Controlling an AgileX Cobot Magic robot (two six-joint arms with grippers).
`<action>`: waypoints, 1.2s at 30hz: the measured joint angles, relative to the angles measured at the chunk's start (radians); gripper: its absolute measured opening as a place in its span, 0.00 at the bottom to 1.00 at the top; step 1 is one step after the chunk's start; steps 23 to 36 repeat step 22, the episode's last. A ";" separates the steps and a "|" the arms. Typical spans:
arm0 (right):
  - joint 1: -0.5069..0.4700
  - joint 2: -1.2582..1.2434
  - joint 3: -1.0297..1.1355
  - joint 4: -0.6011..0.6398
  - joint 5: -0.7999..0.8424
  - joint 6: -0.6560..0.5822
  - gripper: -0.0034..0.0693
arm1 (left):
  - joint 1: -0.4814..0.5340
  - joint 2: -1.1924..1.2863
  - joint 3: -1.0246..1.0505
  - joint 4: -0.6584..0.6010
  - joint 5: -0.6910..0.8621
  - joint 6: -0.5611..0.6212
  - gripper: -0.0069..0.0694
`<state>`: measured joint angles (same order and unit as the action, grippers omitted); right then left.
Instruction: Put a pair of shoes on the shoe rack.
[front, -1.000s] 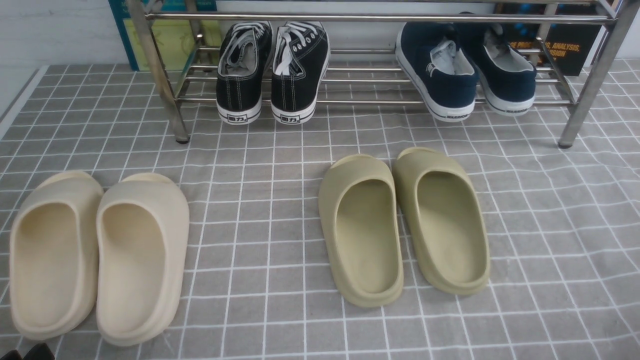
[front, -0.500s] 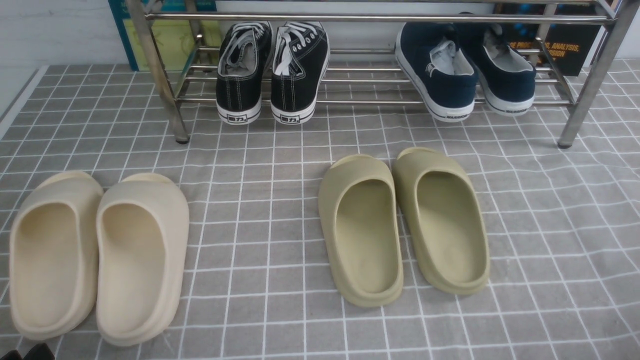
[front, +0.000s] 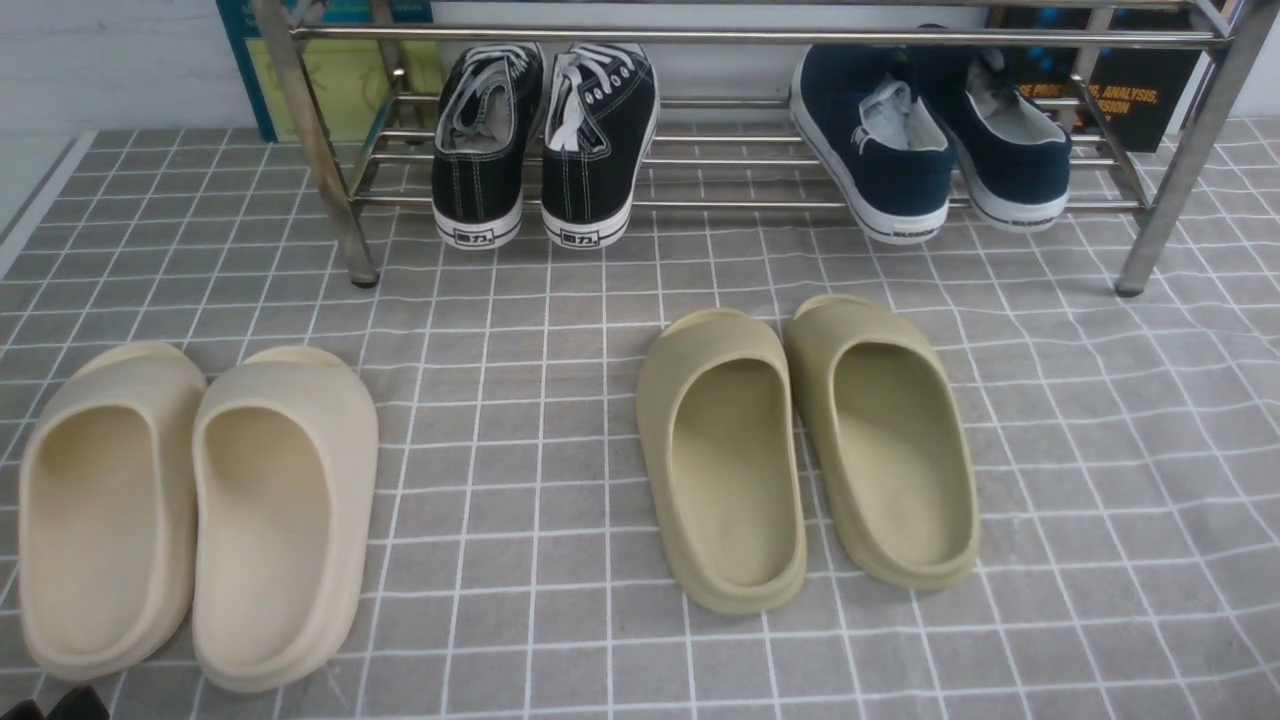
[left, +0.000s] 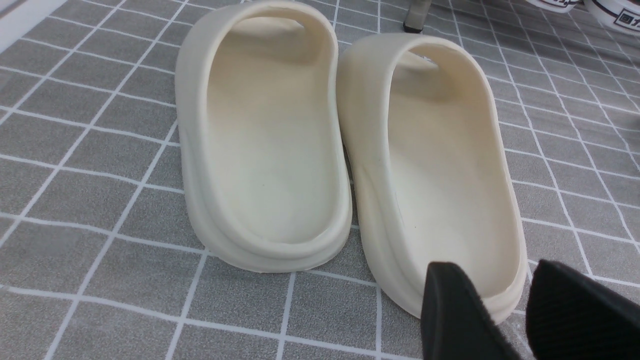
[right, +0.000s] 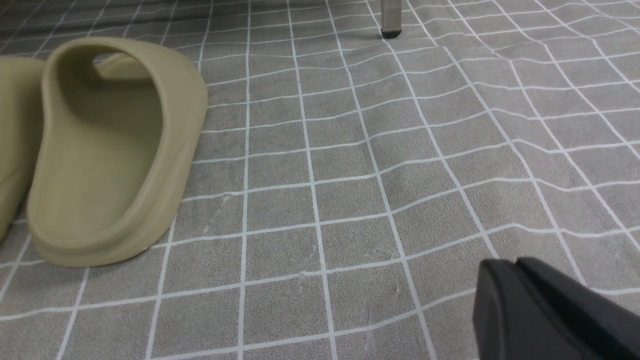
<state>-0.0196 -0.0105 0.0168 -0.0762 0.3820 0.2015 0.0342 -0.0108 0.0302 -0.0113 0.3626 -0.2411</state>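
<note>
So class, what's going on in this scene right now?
Nothing is being handled. The navy slip-ons sit on the shoe rack, right of the black lace-up sneakers. The cream slides and olive slides lie on the checked cloth. The left gripper is open near the cream slides; the right gripper is shut, holding nothing.

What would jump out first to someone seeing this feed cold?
Probably the two pairs of foam slides on the grey checked cloth: cream slides near left, olive slides centre. Behind them, the shoe rack carries black lace-up sneakers on its left and the pair of shoes, navy slip-ons, on its right. The left gripper is open, holding nothing, by the cream slides.
</note>
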 joint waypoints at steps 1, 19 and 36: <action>0.000 0.000 0.000 0.000 0.000 0.000 0.12 | 0.000 0.000 0.000 0.000 0.000 0.000 0.40; 0.000 0.000 0.000 0.001 0.000 0.000 0.15 | 0.000 0.000 0.000 0.000 0.000 0.000 0.40; 0.000 0.000 0.000 0.001 0.000 0.000 0.16 | 0.000 0.000 0.000 0.000 0.000 0.000 0.40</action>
